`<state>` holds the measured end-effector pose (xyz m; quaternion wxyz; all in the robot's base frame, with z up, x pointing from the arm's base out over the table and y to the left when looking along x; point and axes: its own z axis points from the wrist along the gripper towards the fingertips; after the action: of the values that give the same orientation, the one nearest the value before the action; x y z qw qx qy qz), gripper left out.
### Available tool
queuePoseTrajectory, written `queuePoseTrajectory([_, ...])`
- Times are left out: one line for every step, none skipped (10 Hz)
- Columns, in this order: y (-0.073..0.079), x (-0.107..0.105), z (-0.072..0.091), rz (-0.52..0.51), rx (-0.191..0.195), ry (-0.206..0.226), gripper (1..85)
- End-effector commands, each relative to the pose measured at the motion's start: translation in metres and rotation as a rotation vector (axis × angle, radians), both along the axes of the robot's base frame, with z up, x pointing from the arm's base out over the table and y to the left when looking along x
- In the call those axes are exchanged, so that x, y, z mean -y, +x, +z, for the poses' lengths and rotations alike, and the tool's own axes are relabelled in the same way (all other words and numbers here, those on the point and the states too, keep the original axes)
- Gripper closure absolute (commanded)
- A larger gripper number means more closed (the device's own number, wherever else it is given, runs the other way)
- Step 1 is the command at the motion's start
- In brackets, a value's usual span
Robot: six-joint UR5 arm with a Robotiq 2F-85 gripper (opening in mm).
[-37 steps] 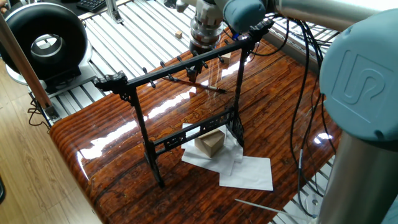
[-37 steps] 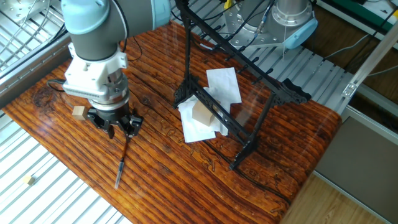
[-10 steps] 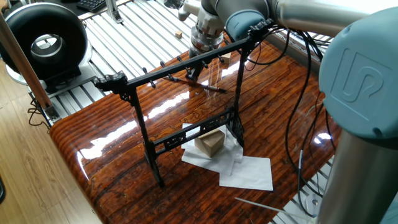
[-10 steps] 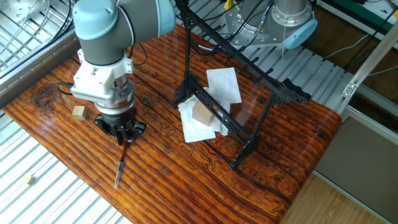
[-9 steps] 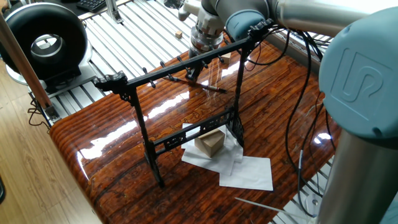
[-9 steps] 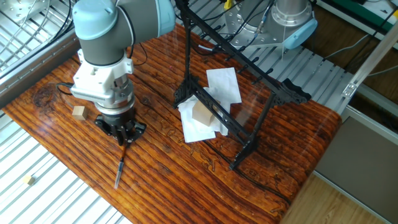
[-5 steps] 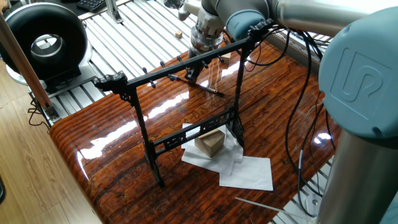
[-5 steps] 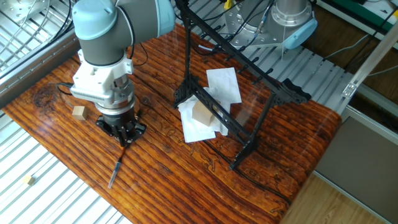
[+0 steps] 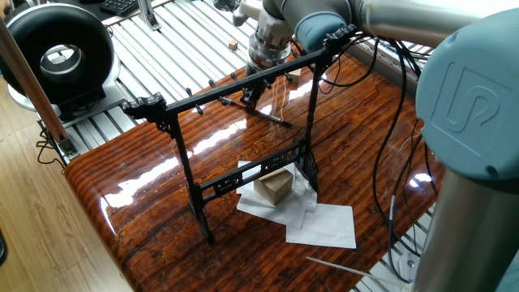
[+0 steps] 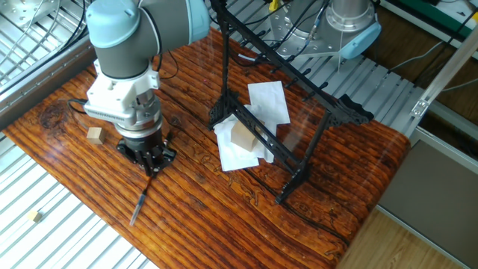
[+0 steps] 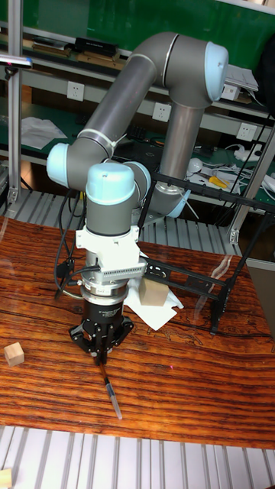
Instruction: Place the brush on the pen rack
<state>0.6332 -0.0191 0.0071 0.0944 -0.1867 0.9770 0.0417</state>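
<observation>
Pincer [image 11: 102, 353] pointing straight down, fingers pressed together around the middle of the brush [image 11: 109, 391], which lies roughly level, sticking out on both sides of the fingertips. The tall fixed view shows this grip head-on; in one fixed view the pen rack [image 9: 235, 89] partly screens it. The other fixed view shows a small wooden cube [image 10: 93, 134] beside the pincer, with the pen rack well apart. No legible writing except the logo on the arm [image 9: 474, 101].
</observation>
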Motion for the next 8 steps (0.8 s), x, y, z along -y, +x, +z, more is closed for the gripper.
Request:
queuePoseTrajectory([-0.003,0.0,0.011,-0.002,-0.013,0.008,84.7])
queuePoseTrajectory([-0.004,-0.004,0.015,0.005,-0.018,0.021,84.7])
queuePoseTrajectory([-0.004,-0.005,0.02,0.012,-0.019,0.024,84.7])
queuePoseTrajectory([-0.002,-0.003,0.027,0.016,-0.026,0.025,84.7])
queuePoseTrajectory([0.002,0.001,0.035,0.023,-0.033,0.023,84.7])
queuePoseTrajectory([0.006,0.004,0.042,0.024,-0.039,0.017,84.7])
queuePoseTrajectory([0.012,0.007,0.047,0.018,-0.043,0.013,84.7])
queuePoseTrajectory([0.019,0.008,0.054,0.012,-0.046,0.008,84.7])
